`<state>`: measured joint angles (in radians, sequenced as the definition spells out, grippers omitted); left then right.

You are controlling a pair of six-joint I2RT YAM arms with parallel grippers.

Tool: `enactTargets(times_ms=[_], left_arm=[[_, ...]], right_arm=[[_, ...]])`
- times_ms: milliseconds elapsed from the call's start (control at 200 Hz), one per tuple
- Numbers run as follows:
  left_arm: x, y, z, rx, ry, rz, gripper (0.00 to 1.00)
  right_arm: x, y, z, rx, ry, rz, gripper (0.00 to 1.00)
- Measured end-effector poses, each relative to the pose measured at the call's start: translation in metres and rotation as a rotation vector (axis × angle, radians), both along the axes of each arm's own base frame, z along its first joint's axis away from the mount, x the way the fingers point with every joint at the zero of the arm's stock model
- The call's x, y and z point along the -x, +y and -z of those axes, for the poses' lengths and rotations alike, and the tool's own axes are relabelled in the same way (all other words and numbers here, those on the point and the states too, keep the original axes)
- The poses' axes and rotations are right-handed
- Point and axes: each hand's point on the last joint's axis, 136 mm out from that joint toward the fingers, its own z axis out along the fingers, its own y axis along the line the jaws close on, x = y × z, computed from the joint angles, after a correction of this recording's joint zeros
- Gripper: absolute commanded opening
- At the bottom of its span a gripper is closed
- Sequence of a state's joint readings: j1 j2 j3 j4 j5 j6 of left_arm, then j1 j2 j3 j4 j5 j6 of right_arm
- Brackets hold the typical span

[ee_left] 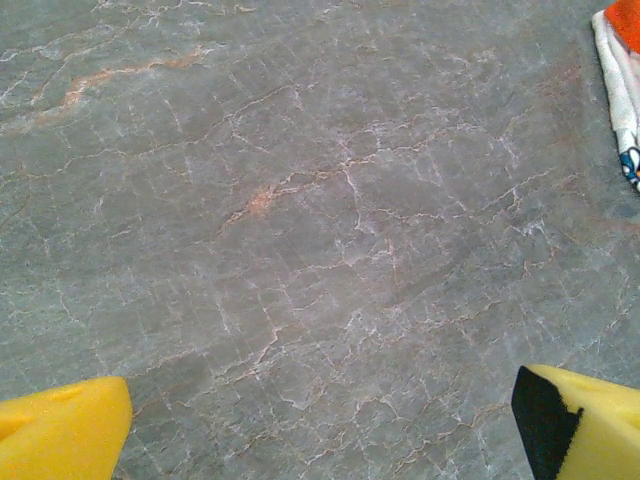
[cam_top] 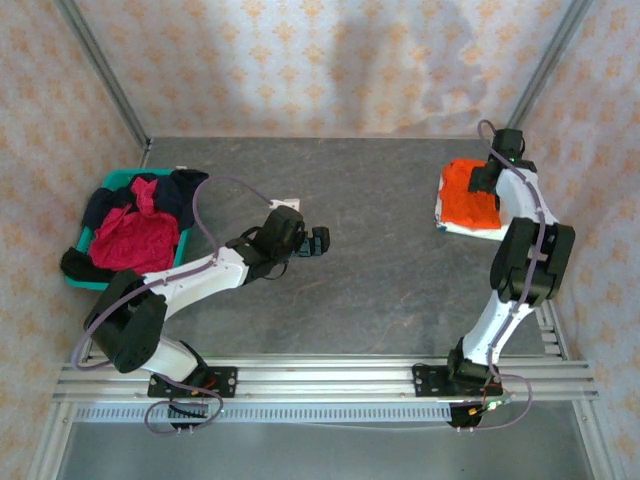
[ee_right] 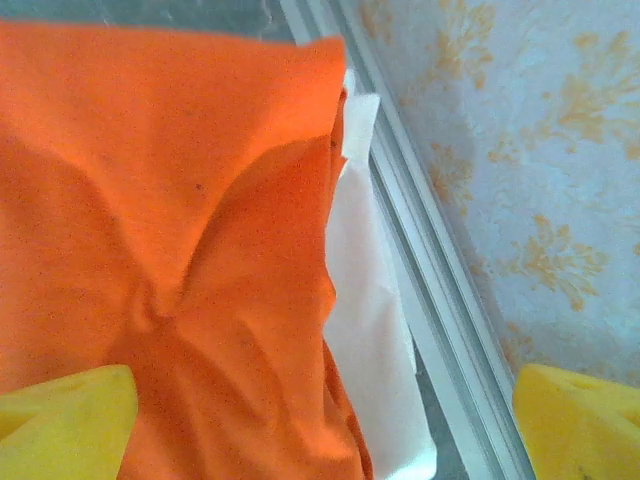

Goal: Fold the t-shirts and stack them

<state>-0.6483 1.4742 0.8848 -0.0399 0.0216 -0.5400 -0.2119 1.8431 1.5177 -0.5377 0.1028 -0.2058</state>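
Left end effector point(ee_left: 320, 420) and right end effector point(ee_right: 322, 425) open; wrist view shows white t-shirt point(ee_right: 372, 320) beneath orange t-shirt point(ee_right: 150, 180).

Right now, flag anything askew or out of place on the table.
The orange t-shirt lies puckered on the white t-shirt, whose edge sticks out beside it, so the stack is uneven. A dark t-shirt overhangs the teal basket.

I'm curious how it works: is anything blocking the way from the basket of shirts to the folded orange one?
Nothing bulky: the left gripper hangs over the table between the crimson shirt and the orange t-shirt.
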Motion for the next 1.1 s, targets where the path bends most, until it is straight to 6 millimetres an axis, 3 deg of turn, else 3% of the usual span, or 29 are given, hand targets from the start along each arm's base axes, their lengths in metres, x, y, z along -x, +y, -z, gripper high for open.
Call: enactTargets(times_ms=[50,120,205,355,460,530,590,691,816,936,1101], left_arm=[[0.0,0.0,0.0,0.002,-0.002,0.0,0.98],[0.001,-0.001,0.001,0.003,0.0,0.003,0.99],[0.002,-0.003,0.001,0.004,0.0,0.01,0.99],[0.004,-0.006,0.001,0.003,0.0,0.017,0.99],[0.004,-0.005,0.002,0.002,0.001,0.017,0.99],[0.005,-0.005,0.003,0.0,0.003,0.017,0.99],[0.005,-0.005,0.002,0.0,0.002,0.017,0.99],[0.005,-0.005,0.002,-0.002,0.001,0.019,0.99],[0.005,-0.005,0.003,-0.011,-0.003,0.026,0.99],[0.004,-0.004,0.002,-0.015,-0.006,0.024,0.99],[0.004,-0.004,0.002,-0.015,-0.007,0.024,0.99]], right_arm=[[-0.003,0.008,-0.01,-0.022,-0.046,-0.007,0.9],[-0.015,0.02,-0.019,-0.068,-0.113,-0.019,0.74],[-0.028,0.026,-0.015,-0.129,-0.145,-0.01,0.65],[-0.067,0.017,0.014,-0.226,-0.149,0.032,0.55],[-0.075,0.005,0.048,-0.271,-0.111,0.091,0.55],[-0.074,-0.004,0.069,-0.299,-0.08,0.135,0.58],[-0.072,-0.011,0.081,-0.315,-0.064,0.168,0.67],[-0.069,-0.017,0.084,-0.328,-0.058,0.194,0.84],[-0.067,-0.018,0.08,-0.325,-0.052,0.191,0.94],[-0.058,-0.012,0.071,-0.305,-0.049,0.168,0.95],[-0.046,0.019,0.031,-0.25,-0.101,0.088,0.94]])
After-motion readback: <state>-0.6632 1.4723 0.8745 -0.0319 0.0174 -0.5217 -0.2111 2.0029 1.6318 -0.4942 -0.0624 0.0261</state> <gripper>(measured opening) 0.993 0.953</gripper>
